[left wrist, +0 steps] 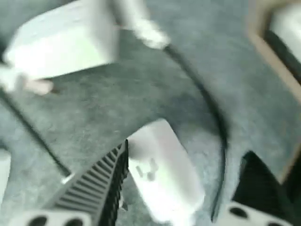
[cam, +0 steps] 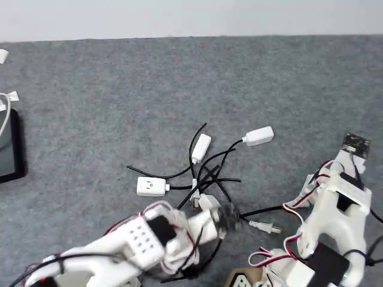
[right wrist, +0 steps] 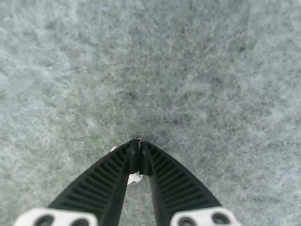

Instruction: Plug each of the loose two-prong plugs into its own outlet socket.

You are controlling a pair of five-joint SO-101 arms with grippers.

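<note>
Left wrist view, left tool [left wrist: 186, 151] spread wide around outlet socket [left wrist: 162, 183]

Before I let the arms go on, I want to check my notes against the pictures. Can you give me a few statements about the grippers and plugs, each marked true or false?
1. The right gripper is shut over bare grey carpet. True.
2. A white outlet socket lies between the left gripper's open fingers. True.
3. The two-prong plug near the left gripper is already seated in a socket. False: it lies loose on the carpet with its prongs bare.
4. The right gripper holds a black cable. False: no cable is between its fingers.
</note>
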